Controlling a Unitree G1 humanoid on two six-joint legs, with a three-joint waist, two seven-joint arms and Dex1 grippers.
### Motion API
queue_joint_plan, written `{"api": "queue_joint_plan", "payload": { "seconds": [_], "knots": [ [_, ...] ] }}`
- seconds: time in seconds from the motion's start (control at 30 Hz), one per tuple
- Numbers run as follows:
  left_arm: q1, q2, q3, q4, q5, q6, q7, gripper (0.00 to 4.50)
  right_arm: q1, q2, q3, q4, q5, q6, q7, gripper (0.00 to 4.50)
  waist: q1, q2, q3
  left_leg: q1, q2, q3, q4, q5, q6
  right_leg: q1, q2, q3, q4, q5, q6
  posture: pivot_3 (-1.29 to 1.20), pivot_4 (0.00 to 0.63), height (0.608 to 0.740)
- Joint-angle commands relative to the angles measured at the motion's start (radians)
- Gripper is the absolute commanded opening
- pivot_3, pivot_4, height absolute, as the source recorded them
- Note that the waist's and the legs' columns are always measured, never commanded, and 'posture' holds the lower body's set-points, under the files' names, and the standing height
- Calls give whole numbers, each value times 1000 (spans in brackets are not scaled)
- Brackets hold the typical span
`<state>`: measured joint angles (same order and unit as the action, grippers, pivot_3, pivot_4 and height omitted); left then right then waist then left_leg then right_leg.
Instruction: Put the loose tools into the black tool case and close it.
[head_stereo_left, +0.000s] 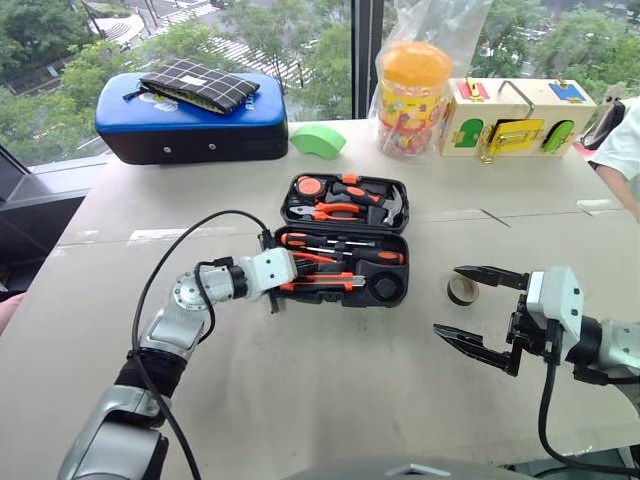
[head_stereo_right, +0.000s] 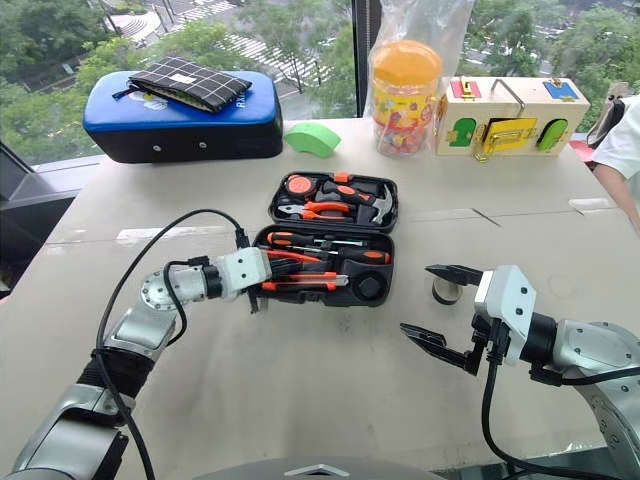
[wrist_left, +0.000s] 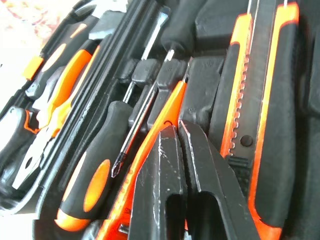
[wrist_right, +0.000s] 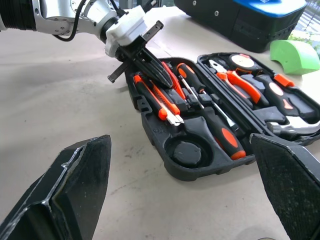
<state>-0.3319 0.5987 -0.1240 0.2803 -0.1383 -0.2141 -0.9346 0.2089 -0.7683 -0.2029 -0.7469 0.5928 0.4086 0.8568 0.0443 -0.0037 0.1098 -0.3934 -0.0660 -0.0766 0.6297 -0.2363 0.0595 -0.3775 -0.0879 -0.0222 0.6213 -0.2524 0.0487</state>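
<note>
The black tool case (head_stereo_left: 284, 214) lies open mid-table. Its near half holds the orange-and-black utility knife (head_stereo_left: 322, 285), a screwdriver with an orange-black handle (head_stereo_left: 372, 257) and a slim orange one (wrist_left: 162, 117). My left gripper (head_stereo_left: 298, 263) is shut, its tips over that half's left end right by the slim orange screwdriver; I cannot tell whether they touch it. The round recess (wrist_right: 186, 151) at the right end is bare. The small dark tape roll (head_stereo_left: 461, 290) stands on the table just right of the case. My right gripper (head_stereo_left: 447, 300) hovers open nearer than the roll, holding nothing.
The case's far half holds orange-handled pliers (head_stereo_left: 335, 212) and a hammer (head_stereo_left: 385, 205). At the back stand a blue-topped padded case (head_stereo_left: 190, 120) with a checked pouch, a green block (head_stereo_left: 318, 140), a candy jar (head_stereo_left: 412, 95) and a wooden latch box (head_stereo_left: 515, 118). A person's sleeve (head_stereo_left: 625, 150) shows far right.
</note>
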Motion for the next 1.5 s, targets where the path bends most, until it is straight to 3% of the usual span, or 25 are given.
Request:
{"api": "queue_joint_plan", "payload": {
  "seconds": [0.03, 0.17, 0.23, 0.37, 0.47, 0.53, 0.8, 0.83, 0.97, 1.2, 1.33, 1.5],
  "knots": [
    [-20, -10, 106, -162, -300, 337, -57, 61, -21, 6, 5, -7, -27, -8, -35, 4500, -3, -9, 7, -2, 0, 0, 1, 0, 1, -1, 0, -1, 0, 0, 0, 0, 150, 740],
    [-34, 43, 170, -291, -476, 629, -74, 61, -59, 7, 46, 32, -105, 12, -95, 4500, -15, -19, 12, -4, 0, -2, 2, 0, 2, -2, 1, -4, -1, 2, 2, 0, 150, 740],
    [-28, 109, 188, -382, -587, 775, -136, 546, -106, 7, 84, 65, -125, 81, -138, 4500, -21, -18, 13, -4, -1, -2, 2, 0, 2, -2, 1, -4, -1, 2, 2, 0, 150, 740],
    [29, 247, 196, -591, -711, 929, -236, 2165, -200, -38, 173, 119, -154, 282, -183, 4500, -30, -14, 16, -3, -1, -2, 2, 0, 2, -2, 1, -4, -1, 0, 0, 0, 150, 740],
    [57, 281, 204, -672, -745, 964, -243, 3714, -253, -31, 200, 149, -144, 345, -186, 3134, -28, -12, 17, -3, -1, -2, 1, 0, 2, -1, 1, -4, -1, 0, -1, 0, 150, 740],
    [86, 289, 206, -710, -731, 946, -251, 3724, -279, -29, 224, 161, -147, 395, -195, 2278, -25, -12, 18, -3, -1, -2, 1, 0, 2, -1, 0, -4, -1, 0, -1, 0, 150, 740],
    [283, 306, 295, -901, -734, 901, -225, 3724, -373, -33, 335, 276, -213, 554, -242, 2278, -32, -10, 20, -4, -1, -2, 0, -1, 0, -1, 0, -3, -4, 0, -1, 0, 150, 740],
    [332, 312, 333, -942, -747, 900, -224, 3724, -386, -31, 338, 294, -217, 565, -245, 1694, -31, -10, 20, -4, -1, -2, 0, -1, 0, -1, 0, -3, -4, 0, -1, 0, 150, 740],
    [447, 318, 436, -1041, -805, 907, -197, 3724, -413, -43, 332, 287, -217, 570, -228, 49, -28, -9, 21, -3, 0, -2, -1, -2, -1, -1, 0, -3, -4, 0, -1, 0, 150, 740],
    [522, 294, 448, -1084, -812, 926, -63, 3724, -585, -24, 361, 141, -94, 643, -124, 49, -33, -7, 22, -3, 0, -1, 0, -3, -3, -1, 0, -4, -5, 1, -1, 0, 150, 740],
    [553, 279, 444, -1010, -735, 882, -45, 3724, -815, 78, 562, 222, -116, 675, -76, 49, -32, -9, 22, -1, 1, -1, -3, -1, -1, -1, 0, -6, -5, 1, -1, 0, 150, 740],
    [604, 276, 484, -888, -654, 790, -108, 3724, -925, 47, 798, 364, -257, 544, 54, 49, -24, -9, 22, -2, 0, -2, -5, -1, -2, -1, 0, -7, -8, 1, -1, 0, 150, 740]
  ]
}}
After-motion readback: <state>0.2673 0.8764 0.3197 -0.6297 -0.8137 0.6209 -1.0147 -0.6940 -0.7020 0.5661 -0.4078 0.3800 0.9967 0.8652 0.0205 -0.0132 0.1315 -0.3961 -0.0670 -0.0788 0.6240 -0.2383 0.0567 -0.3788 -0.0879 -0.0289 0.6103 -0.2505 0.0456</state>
